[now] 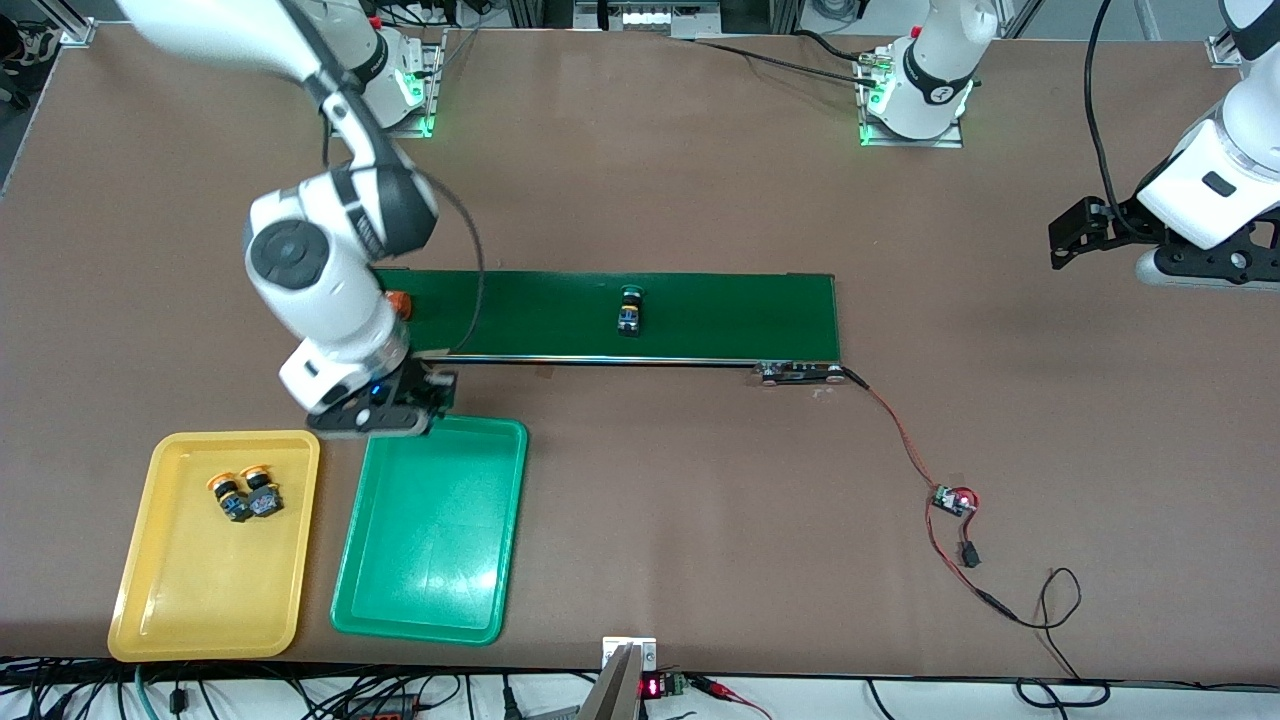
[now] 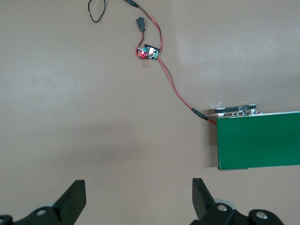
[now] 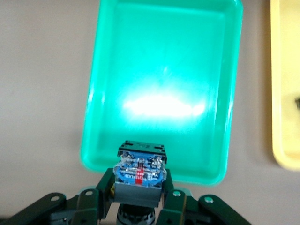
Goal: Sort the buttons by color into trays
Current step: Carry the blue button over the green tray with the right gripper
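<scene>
My right gripper [image 1: 385, 415] [image 3: 139, 187] is shut on a button [image 3: 139, 171] with a blue-black body. Its cap is hidden. It hangs over the edge of the green tray [image 1: 515, 520] [image 3: 91, 117] that lies nearest the belt. Two yellow-capped buttons [image 1: 230, 495] [image 1: 263, 490] lie side by side in the yellow tray [image 1: 140, 560] [image 3: 281, 93]. A green-capped button [image 1: 630, 310] lies on the dark green belt [image 1: 720, 315]. My left gripper [image 1: 1200, 265] [image 2: 139, 192] waits open above bare table past the belt's end at the left arm's end of the table.
An orange object [image 1: 398, 302] sits on the belt, partly hidden by the right arm. A red wire [image 1: 900, 440] [image 2: 173, 86] runs from the belt's end [image 2: 258, 143] to a small circuit board [image 1: 955, 500] [image 2: 150, 52]. Cables hang along the table's front edge.
</scene>
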